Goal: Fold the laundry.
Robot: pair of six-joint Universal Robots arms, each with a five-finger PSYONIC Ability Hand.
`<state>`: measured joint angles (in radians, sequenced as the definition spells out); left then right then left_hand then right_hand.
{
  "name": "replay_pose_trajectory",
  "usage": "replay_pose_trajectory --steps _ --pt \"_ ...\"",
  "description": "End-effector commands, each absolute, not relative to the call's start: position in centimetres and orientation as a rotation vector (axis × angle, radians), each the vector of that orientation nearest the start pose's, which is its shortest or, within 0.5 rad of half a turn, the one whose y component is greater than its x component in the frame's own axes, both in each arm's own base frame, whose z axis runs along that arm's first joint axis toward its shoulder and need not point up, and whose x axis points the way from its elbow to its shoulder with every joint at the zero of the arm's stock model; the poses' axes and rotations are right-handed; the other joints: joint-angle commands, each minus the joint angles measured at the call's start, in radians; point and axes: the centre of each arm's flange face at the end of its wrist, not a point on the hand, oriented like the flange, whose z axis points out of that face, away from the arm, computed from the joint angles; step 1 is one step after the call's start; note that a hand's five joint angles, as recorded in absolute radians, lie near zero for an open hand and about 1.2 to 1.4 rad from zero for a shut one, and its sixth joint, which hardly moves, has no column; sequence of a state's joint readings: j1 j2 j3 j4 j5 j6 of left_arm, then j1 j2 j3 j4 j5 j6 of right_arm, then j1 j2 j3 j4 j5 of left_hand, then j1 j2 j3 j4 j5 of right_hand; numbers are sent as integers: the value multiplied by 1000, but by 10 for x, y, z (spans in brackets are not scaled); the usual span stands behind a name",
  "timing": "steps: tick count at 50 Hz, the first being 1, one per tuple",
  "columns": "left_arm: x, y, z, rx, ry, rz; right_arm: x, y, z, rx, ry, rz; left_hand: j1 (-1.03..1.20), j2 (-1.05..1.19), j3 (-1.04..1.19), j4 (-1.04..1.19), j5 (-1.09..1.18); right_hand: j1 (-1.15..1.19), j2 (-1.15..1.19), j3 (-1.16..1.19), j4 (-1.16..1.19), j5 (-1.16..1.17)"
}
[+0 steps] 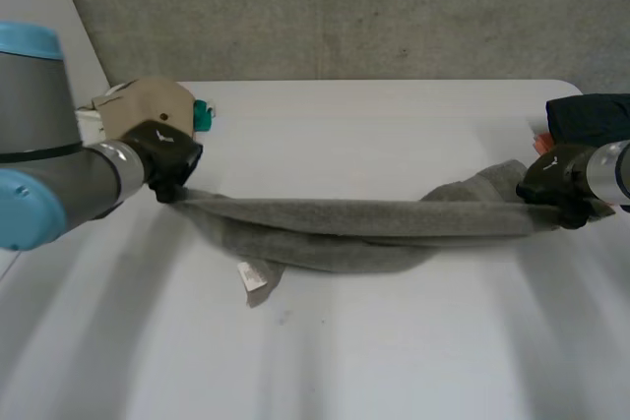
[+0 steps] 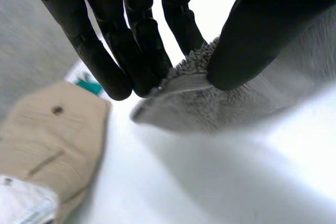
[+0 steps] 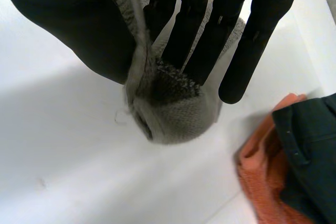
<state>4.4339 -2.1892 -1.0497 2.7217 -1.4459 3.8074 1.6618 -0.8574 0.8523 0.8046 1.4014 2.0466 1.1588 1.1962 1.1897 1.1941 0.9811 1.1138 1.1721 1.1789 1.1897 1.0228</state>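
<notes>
Towel: You have the grey towel [image 1: 364, 218] strung between the two hands across the middle of the tabletop [image 1: 394, 361], from near its left edge to near its right edge. The upper band is taut, and a looser fold sags below it onto the surface.
Label: The head view gives you a small white label [image 1: 254, 277] at the towel's lowest fold, toward the near-left part of the tabletop.
Left hand: The left hand [image 1: 167, 159] is at the towel's left end. In the head view you see little of the grip. Its wrist view shows straight fingers [image 2: 131, 40] pressing the towel's edge against the thumb [image 2: 252, 40]. The cloth is pinched right at the fingertips, not under the palm.
Right hand: The right hand [image 1: 556, 184] is at the towel's right end. Its wrist view shows the bunched end pinched between straight fingers [image 3: 231, 35] and the thumb [image 3: 79, 30], with a rolled lump of cloth just past the fingertips.
Tan garment: The tan garment [image 1: 143, 105] lies at the far-left corner, just beyond the left hand and apart from the towel. A teal item [image 1: 202, 115] beside it is too small to identify.
Dark garment: The dark garment [image 1: 591, 117] lies at the right edge beyond the right hand. The right wrist view shows you an orange cloth [image 3: 262, 182] under it, near the towel's end but apart.
</notes>
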Motion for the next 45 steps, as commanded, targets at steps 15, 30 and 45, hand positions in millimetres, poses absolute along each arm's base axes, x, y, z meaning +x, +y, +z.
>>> replay_pose_trajectory --steps 15,30,45 --pt "-287 -406 446 364 1041 -2856 234 -482 392 -627 1023 -3369 237 200 207 202 241 282 224 217 207 199" --pt "-284 -425 345 496 1430 -2716 221 -486 324 -725 1372 -3049 237 200 207 202 241 282 224 217 207 199" --pt "-264 -385 196 875 1963 -2130 196 -439 151 -1134 2201 -2129 237 200 207 202 241 282 224 217 207 199"
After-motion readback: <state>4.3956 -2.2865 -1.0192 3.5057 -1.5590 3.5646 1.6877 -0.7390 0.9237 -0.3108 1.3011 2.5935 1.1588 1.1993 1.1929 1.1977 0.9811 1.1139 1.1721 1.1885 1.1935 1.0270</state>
